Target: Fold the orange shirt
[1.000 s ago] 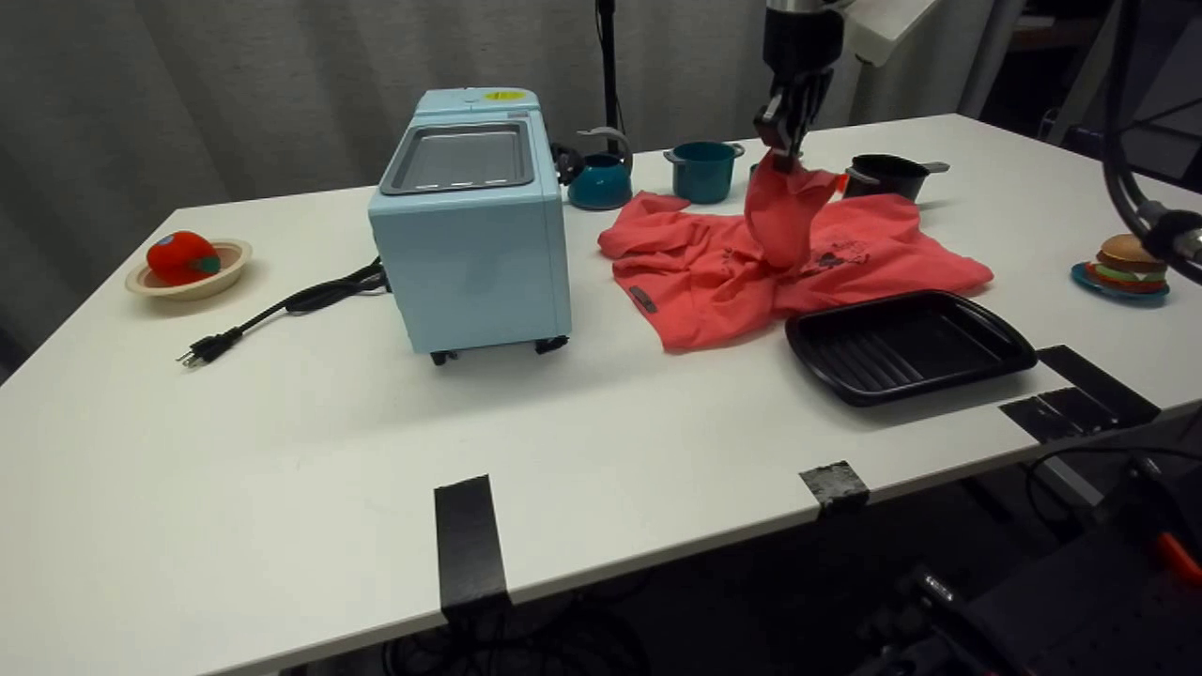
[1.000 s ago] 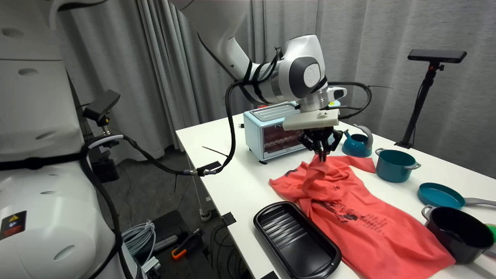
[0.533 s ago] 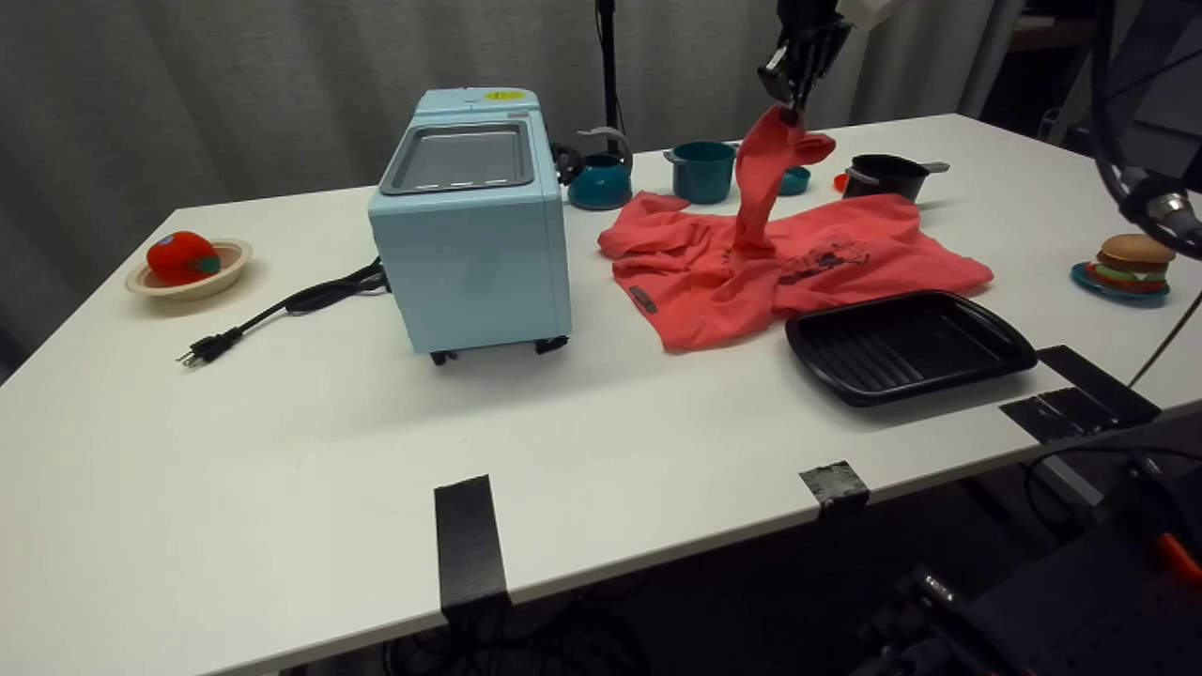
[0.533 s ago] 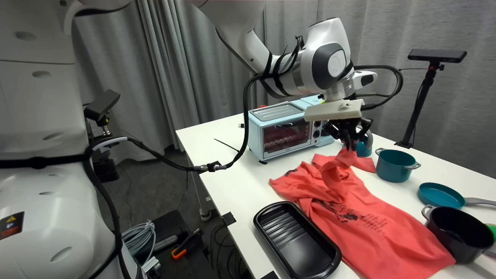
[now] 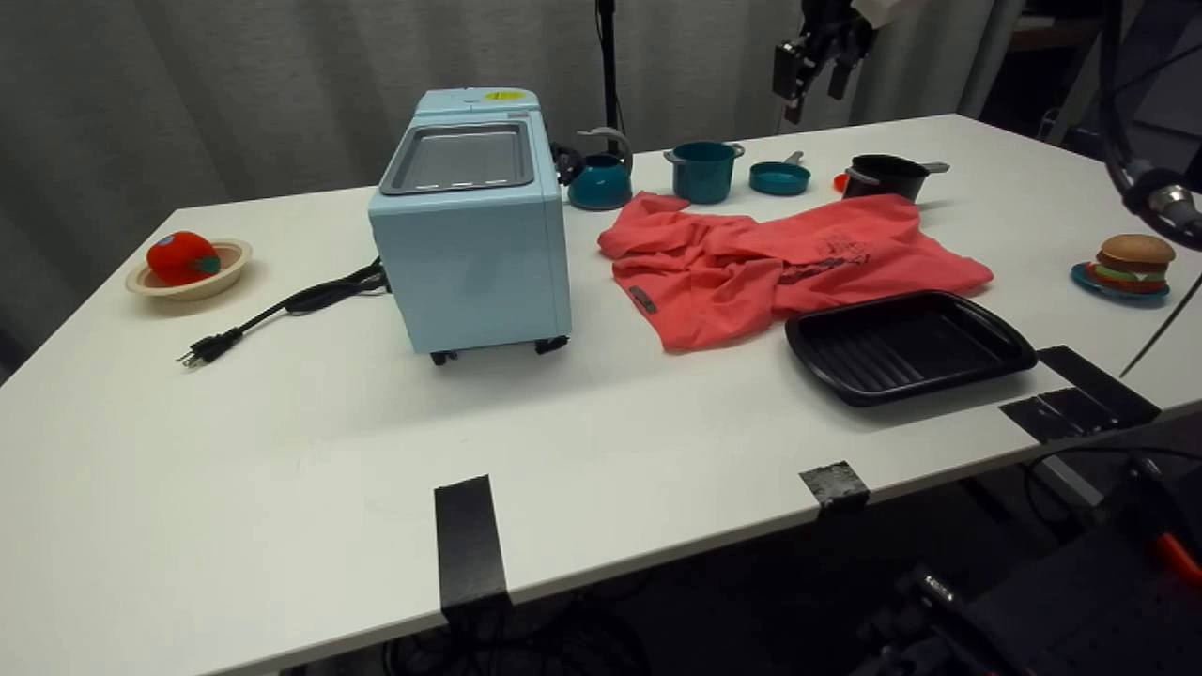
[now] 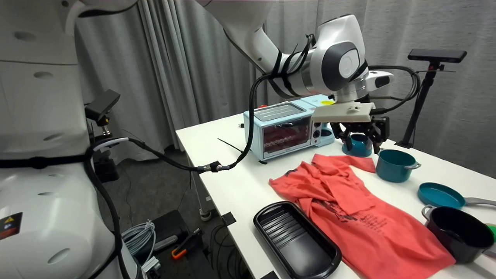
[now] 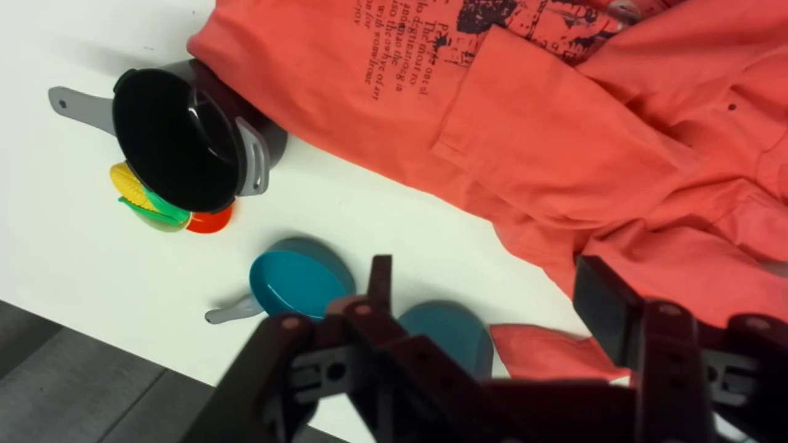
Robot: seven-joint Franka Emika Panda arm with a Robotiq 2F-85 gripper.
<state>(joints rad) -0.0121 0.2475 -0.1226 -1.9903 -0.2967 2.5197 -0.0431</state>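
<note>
The orange shirt (image 5: 859, 249) lies spread on the white table, bunched and wrinkled near the toaster oven and flatter at its printed end. One sleeve (image 7: 554, 135) rests across the body and covers part of the dark print. Another sleeve (image 6: 360, 162) reaches toward the teal pot. My gripper (image 5: 815, 101) hangs above the table's far side, clear of the cloth. In the wrist view the gripper (image 7: 483, 274) has its jaws wide apart and nothing between them; a finger pad (image 7: 600, 307) overlaps the shirt only by line of sight.
A black baking tray (image 5: 911, 352) sits against the shirt's near edge. The blue toaster oven (image 5: 474, 253) stands beside its bunched end. Along the far side are a teal kettle (image 5: 601, 183), teal pot (image 5: 704, 174), teal pan (image 5: 779, 178) and black pot (image 5: 883, 178).
My gripper rose and moved toward the table's far side with a sleeve pinched in it. Then the jaws opened and the sleeve dropped flat over the shirt's body.
</note>
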